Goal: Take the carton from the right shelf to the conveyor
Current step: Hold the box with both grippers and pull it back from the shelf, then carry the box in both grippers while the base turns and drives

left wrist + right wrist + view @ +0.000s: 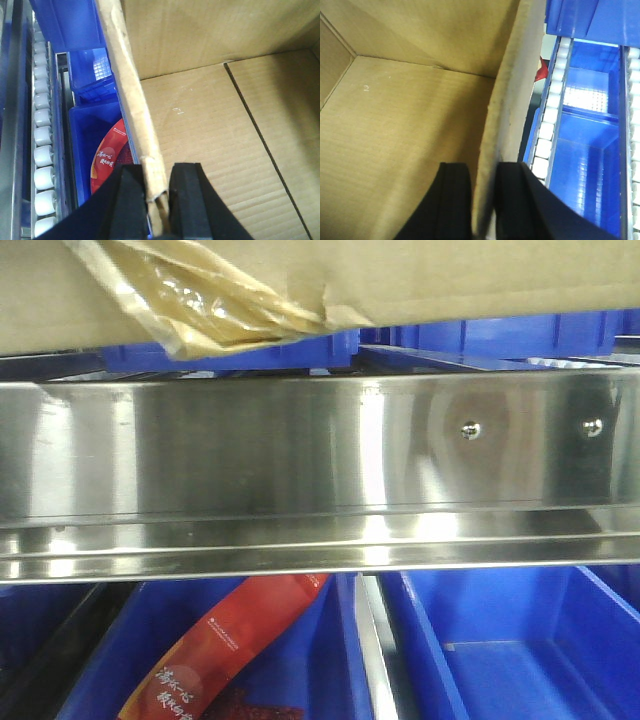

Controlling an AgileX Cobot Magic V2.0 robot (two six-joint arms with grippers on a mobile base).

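Carton walls are what both claws have hold of, one wall each. The left claw is pinching the carton's left wall from above, one black finger outside and the other inside. The right claw is pinching the right wall the same way. So the carton lies between the two arms, open top up and nothing inside. The gripped walls run straight away from the claws, and neither arm looks nearer than the other.

From the front, the carton's underside hangs above the shelf rail, with loose tape drooping from the seam. A strip of blue bins shows between carton and rail. Whether it rests on something behind or is carried free, I cannot tell.

Further out, below the shelf, more bins sit, one holding a red packet. Rollers line the rack to the left.

The conveyor is nowhere in sight. I'd judge the two arms must travel together, or a wall may tear or slip.
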